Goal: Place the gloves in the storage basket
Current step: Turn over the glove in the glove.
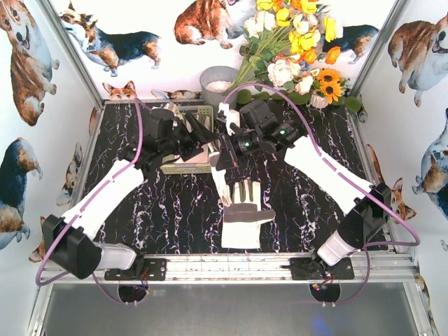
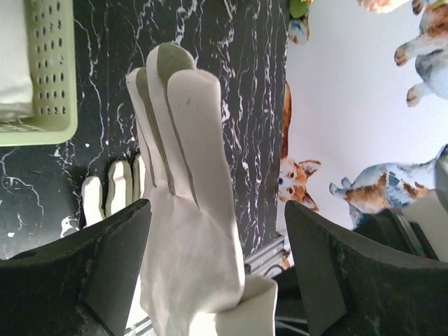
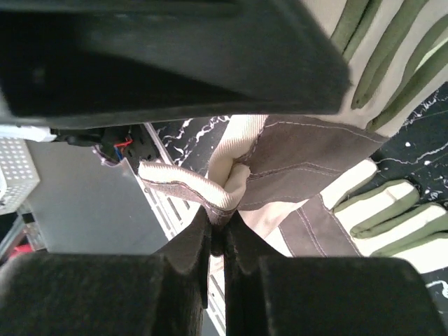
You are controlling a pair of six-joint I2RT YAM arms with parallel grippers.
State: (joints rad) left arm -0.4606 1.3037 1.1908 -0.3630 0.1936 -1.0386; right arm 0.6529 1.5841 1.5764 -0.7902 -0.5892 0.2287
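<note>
Two pincers: the right gripper [image 3: 218,241] is clamped on the thumb of the hanging glove [image 2: 185,175], and the left gripper [image 2: 217,238] gapes either side of it, near the storage basket [image 2: 56,84]. A second glove [image 1: 246,213] lies farther from the basket. That edge-only pinch may slip; the basket's contents are hard to make out.

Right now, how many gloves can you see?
3. One glove dangles from the right gripper. A second glove lies flat on the table near it. A third glove, just a white shape, sits in the basket; more may hide beneath.
</note>
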